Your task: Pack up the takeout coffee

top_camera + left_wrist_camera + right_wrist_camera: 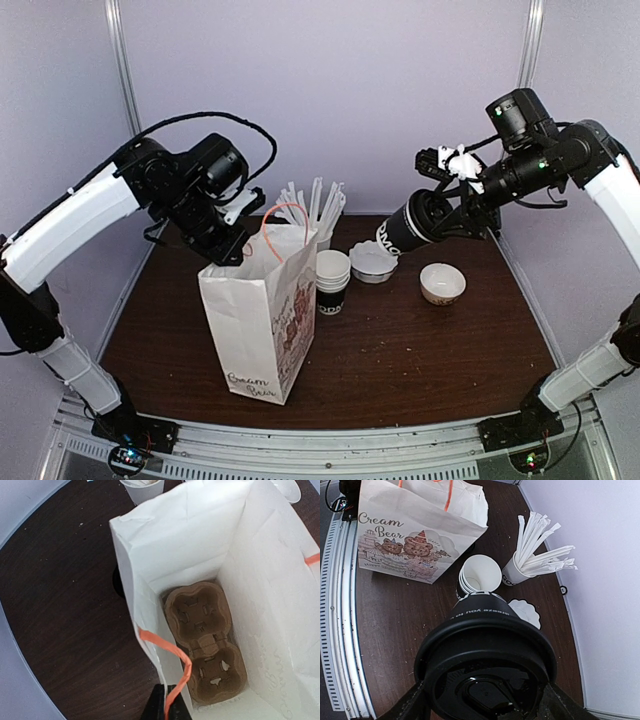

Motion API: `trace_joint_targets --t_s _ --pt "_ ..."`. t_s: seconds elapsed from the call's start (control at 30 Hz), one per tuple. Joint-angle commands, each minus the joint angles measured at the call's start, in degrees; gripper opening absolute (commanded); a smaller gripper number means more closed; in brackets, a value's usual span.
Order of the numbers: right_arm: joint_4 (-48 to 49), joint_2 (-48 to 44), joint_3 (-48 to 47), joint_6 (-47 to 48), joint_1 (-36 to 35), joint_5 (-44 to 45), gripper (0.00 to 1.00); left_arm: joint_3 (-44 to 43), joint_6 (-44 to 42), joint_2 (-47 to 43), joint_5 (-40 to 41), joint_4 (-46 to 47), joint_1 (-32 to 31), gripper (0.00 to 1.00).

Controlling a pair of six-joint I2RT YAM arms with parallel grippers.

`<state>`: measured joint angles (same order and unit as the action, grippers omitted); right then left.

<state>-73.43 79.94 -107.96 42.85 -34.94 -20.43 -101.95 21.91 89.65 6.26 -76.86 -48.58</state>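
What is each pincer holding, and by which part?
Right pincer holds the coffee by its lid end. Left pincer looks shut on the bag's rim, beside the handle.

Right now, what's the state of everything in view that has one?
coffee cup: lid on, tipped sideways in the air
right tool: closed on the coffee cup
bag: upright, mouth open
cup carrier: flat on the bag's floor, visible slots empty
left tool: shut on the bag's rim
paper cup stack: upright, top cup empty
straw cup: upright, holding straws
bowl: upright
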Motion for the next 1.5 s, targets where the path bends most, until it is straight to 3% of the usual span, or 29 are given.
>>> trace_joint_targets --t_s 0.0,0.3,0.7,1.13,1.17,1.3,1.47 --pt "1.4 -0.6 1.3 -0.6 0.4 1.6 0.70 -4.4 -3.1 2.2 -2.9 -0.7 0.2 0.00" --pt "1.2 -0.2 -0.1 -1.0 0.4 1.6 0.70 -11.2 -6.5 1.9 -11.6 -4.4 0.2 0.00" --pt "1.1 -0.5 0.0 -1.4 1.3 3.2 0.70 -7.3 -27.9 2.4 -33.4 4.0 0.2 0.00" --pt "-5.0 0.1 -10.8 -2.4 -1.3 -7.9 0.70 -14.1 -32.9 14.2 -36.8 6.7 0.1 0.00" --pt "-5.4 0.7 -11.5 -2.4 -2.3 -8.3 0.70 -14.5 -32.9 14.6 -36.6 6.7 0.1 0.02" --pt "-6.8 2.9 -12.9 -1.3 -7.8 -8.3 0.70 -15.0 -32.3 15.0 -34.8 7.5 0.1 0.29" --pt "-7.2 6.5 -14.4 -0.4 -15.0 -5.5 0.70 -15.0 -31.2 14.3 -32.5 7.5 0.1 0.48"
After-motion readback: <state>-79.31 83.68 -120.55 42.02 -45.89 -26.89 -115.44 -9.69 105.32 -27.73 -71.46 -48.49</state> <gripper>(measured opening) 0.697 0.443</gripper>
